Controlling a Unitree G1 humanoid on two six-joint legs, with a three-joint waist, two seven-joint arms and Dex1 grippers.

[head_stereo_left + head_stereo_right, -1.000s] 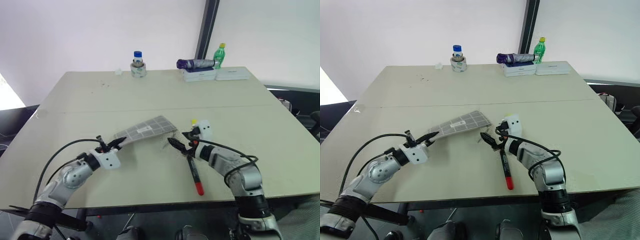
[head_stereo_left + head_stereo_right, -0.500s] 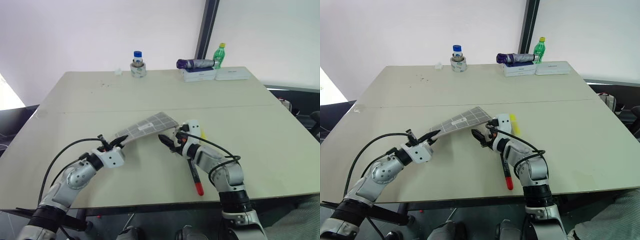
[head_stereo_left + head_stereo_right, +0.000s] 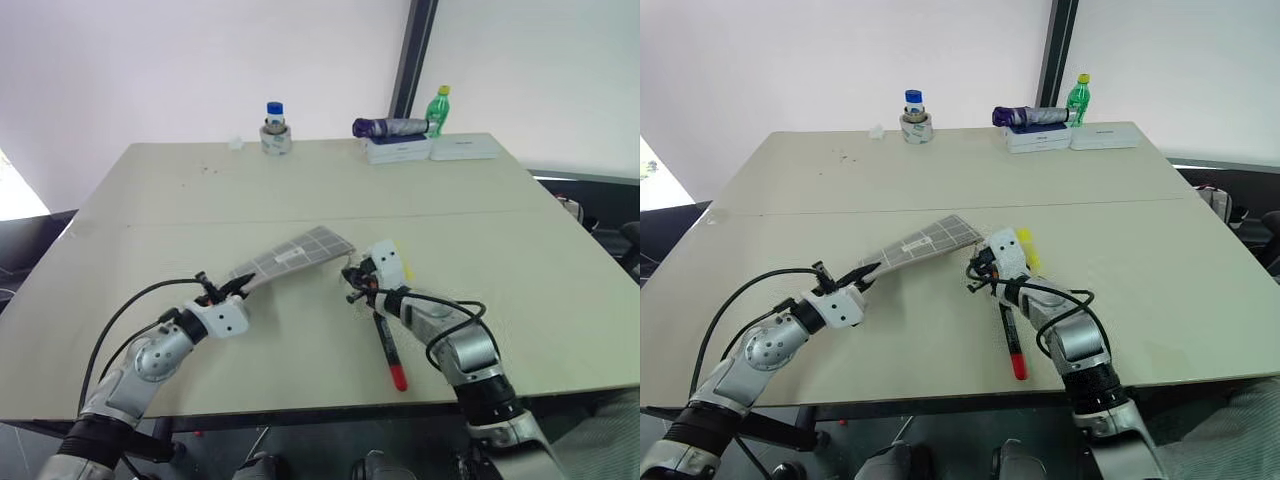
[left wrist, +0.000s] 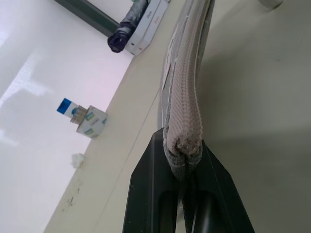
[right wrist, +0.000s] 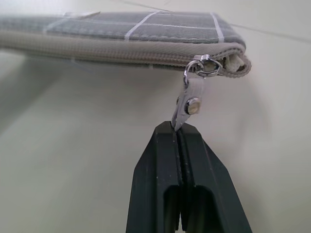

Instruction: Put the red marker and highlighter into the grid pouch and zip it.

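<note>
The left end effector (image 3: 243, 283) is clamped on one end of the grid pouch (image 3: 295, 254), holding it lifted and steady above the tabletop (image 3: 300, 190). The right end effector (image 5: 181, 127) is closed on the zipper pull (image 5: 189, 103) at the other end, probably to open the pouch. The red marker (image 3: 388, 347) and the highlighter (image 3: 1024, 246) lie just beside the right end effector, still outside the pouch.
</note>
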